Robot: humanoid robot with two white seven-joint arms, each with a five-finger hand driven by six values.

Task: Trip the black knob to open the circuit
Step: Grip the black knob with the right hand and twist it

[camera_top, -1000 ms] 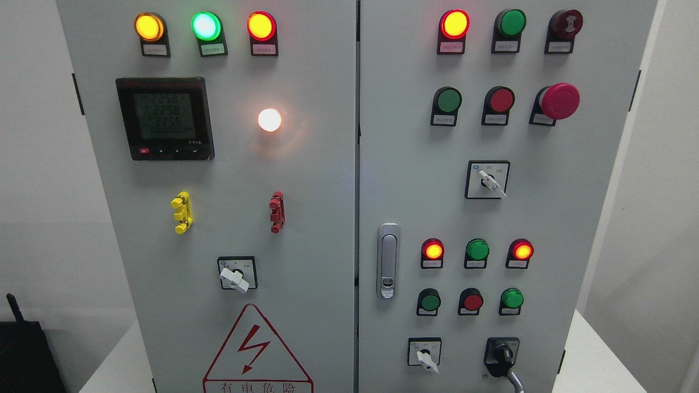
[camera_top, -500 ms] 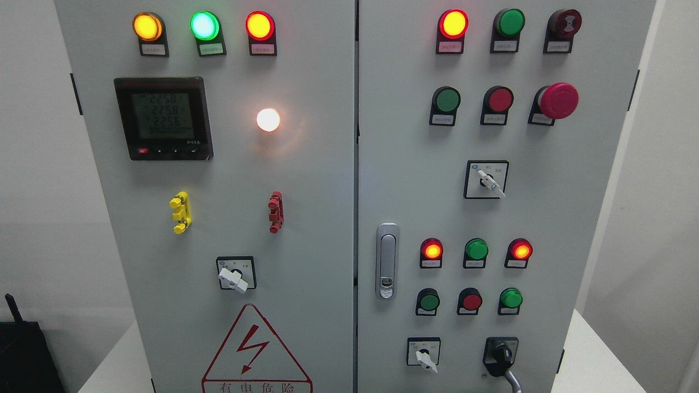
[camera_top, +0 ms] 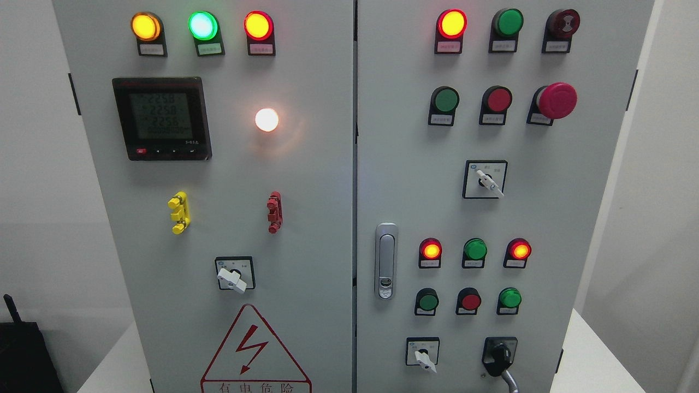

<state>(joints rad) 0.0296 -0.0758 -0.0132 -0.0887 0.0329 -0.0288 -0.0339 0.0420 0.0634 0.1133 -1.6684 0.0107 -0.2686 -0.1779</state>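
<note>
The black knob sits at the bottom right of the grey control cabinet, on its right door, with its grip pointing down and slightly right. A grey cable runs down from just below it. Neither of my hands nor any arm shows in the head view.
White selector switches, lit indicator lamps, green and red push buttons and a red mushroom stop button cover the doors. A silver door latch sits mid-panel. A meter display is upper left. A black object stands lower left.
The whole panel has slid a few pixels to the left in the picture, so the camera has shifted slightly. Nothing on the cabinet has changed.
</note>
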